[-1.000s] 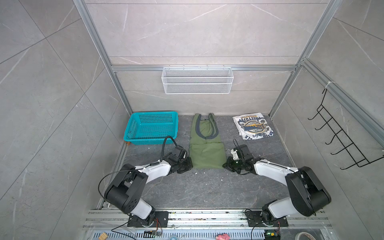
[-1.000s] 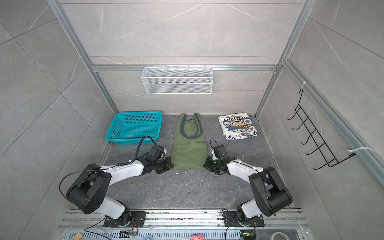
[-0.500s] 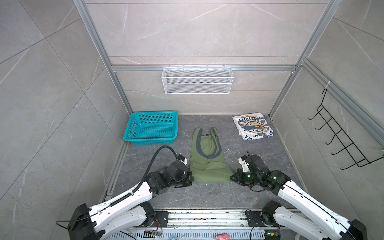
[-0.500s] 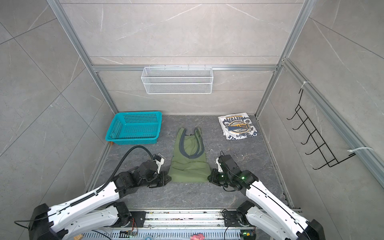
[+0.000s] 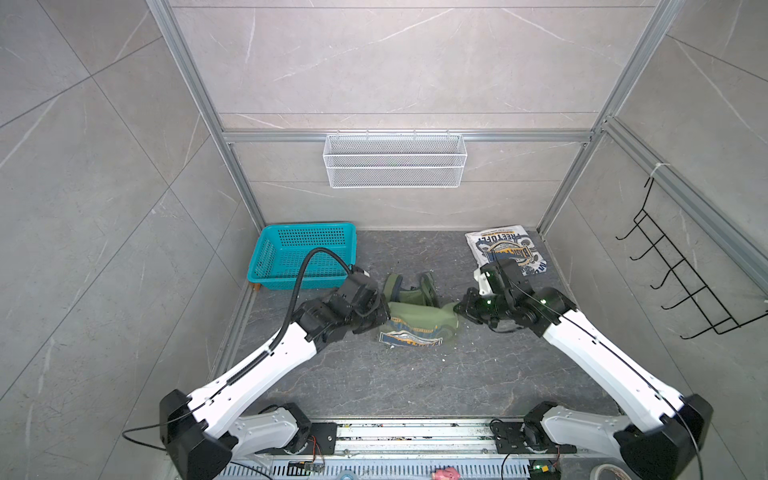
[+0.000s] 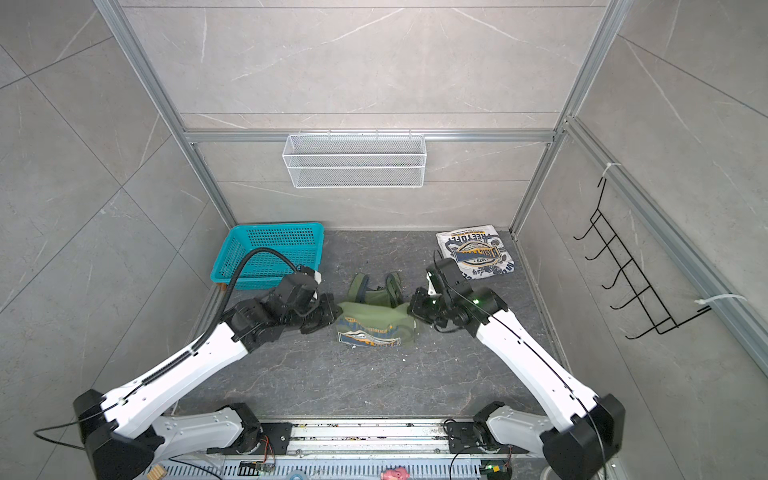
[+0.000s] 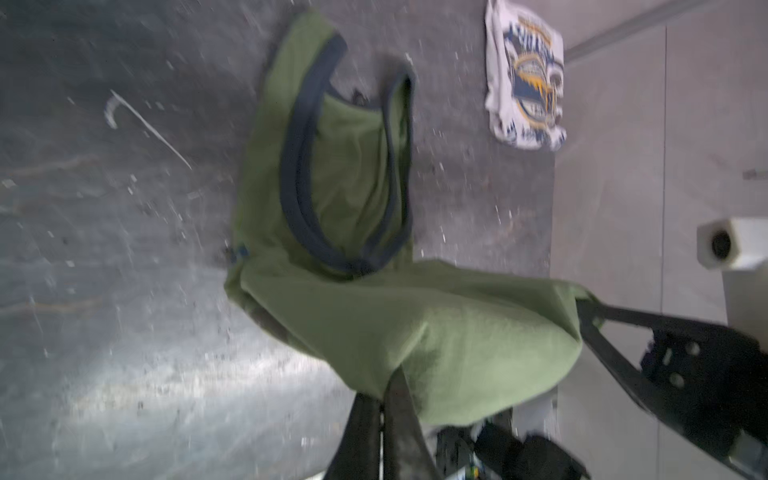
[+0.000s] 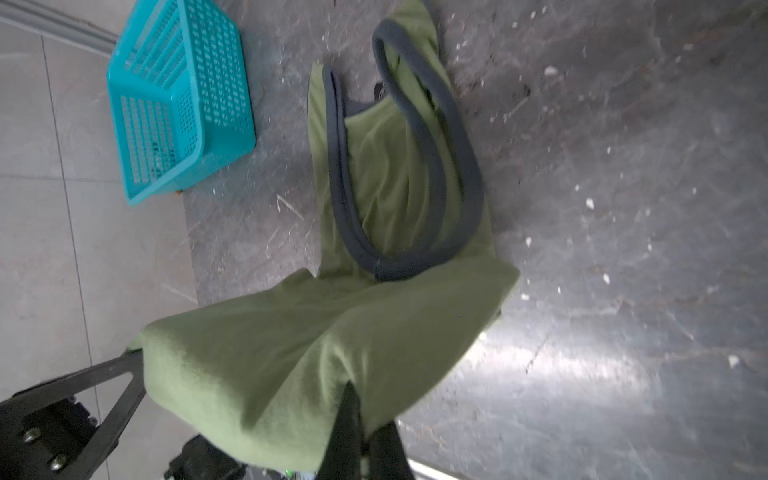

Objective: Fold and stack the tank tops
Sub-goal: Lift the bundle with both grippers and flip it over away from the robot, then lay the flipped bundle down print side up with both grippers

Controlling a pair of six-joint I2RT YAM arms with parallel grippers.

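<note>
The olive green tank top [image 5: 415,320] [image 6: 374,322] lies mid-floor with its dark-trimmed straps toward the back wall. Its near hem is raised off the floor, so the blue-and-yellow print hangs facing the front. My left gripper [image 5: 384,318] [image 7: 390,386] is shut on the hem's left corner. My right gripper [image 5: 457,309] [image 8: 353,399] is shut on the right corner. The cloth [image 7: 374,316] [image 8: 332,332] stretches between them. The white tank top [image 5: 507,251] [image 6: 476,253] [image 7: 528,83] lies folded at the back right, print up.
A teal plastic basket [image 5: 303,253] [image 8: 178,95] stands at the back left of the floor. A white wire shelf [image 5: 395,166] hangs on the back wall. A black hook rack [image 5: 685,282] is on the right wall.
Both arms pulled the olive top toward the front. They have now lifted its hem and carried it back over the body. The print now shows.
</note>
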